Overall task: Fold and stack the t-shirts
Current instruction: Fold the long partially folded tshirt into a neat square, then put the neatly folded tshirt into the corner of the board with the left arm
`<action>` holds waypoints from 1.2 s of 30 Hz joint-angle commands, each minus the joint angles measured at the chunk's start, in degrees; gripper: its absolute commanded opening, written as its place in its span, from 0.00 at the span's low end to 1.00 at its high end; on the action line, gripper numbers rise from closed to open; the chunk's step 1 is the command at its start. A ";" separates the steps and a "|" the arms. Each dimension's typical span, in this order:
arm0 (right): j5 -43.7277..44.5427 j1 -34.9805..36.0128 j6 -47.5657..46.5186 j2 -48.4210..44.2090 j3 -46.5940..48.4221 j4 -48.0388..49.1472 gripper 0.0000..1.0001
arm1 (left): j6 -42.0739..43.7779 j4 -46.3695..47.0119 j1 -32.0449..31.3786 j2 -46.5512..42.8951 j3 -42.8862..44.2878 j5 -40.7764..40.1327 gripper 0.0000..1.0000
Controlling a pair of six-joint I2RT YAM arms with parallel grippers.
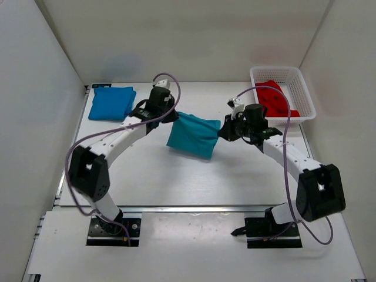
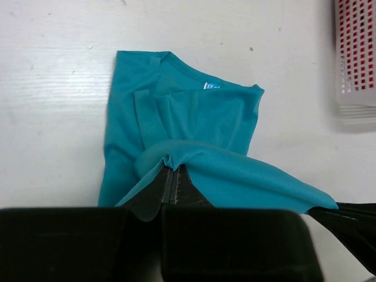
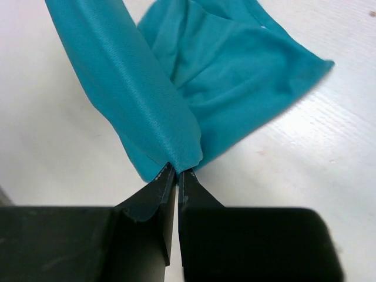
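Closest to the wrist cameras, the left end effector (image 2: 173, 175) is seen closed on one corner of the teal shirt (image 1: 194, 136), and the right end effector (image 3: 176, 171) is closed on the other corner of the same edge. This edge is held up above the middle of the desk (image 1: 176, 182), while the collar part is laid flat under it. A fold is judged to be in progress. The blue shirt (image 1: 111, 103) is lying folded at the far left corner, so one piece seems done. The red shirt (image 1: 275, 101) is lying crumpled in the white basket (image 1: 258, 73) at the far right, not yet folded. Nothing is stacked yet.
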 commanded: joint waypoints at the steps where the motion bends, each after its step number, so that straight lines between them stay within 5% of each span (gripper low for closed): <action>1: -2.59 -2.28 -2.77 4.54 3.84 4.03 0.00 | 2.10 0.91 0.86 5.39 6.25 -0.35 0.00; 9: -7.42 -7.73 0.13 16.68 13.41 10.27 0.00 | 1.22 1.26 4.38 17.70 15.22 -1.41 0.00; 21: -3.13 -9.67 3.28 33.29 26.50 15.72 0.01 | -2.02 5.48 5.96 32.12 28.49 -1.92 0.00; 22: -2.77 -10.19 3.46 37.05 31.23 14.77 0.07 | -2.29 4.61 6.40 34.21 31.29 -2.11 0.09; 23: -3.72 -11.24 4.85 41.52 33.80 11.97 0.31 | -4.03 3.03 6.92 36.76 35.58 -0.80 0.41; 24: -6.17 -11.08 6.17 43.31 40.09 10.73 0.38 | -4.14 2.58 7.28 37.65 37.10 0.43 0.63; 25: -7.41 -11.77 6.62 46.19 45.63 7.58 0.47 | -3.79 2.75 7.19 38.53 39.72 0.53 0.98; 29: -2.53 -8.28 1.90 42.64 48.86 1.76 0.79 | -0.19 0.83 6.93 36.44 41.69 -0.62 0.99; 36: 2.50 -5.02 0.21 32.27 32.20 1.56 0.79 | 2.10 2.57 7.99 28.10 24.67 3.16 0.99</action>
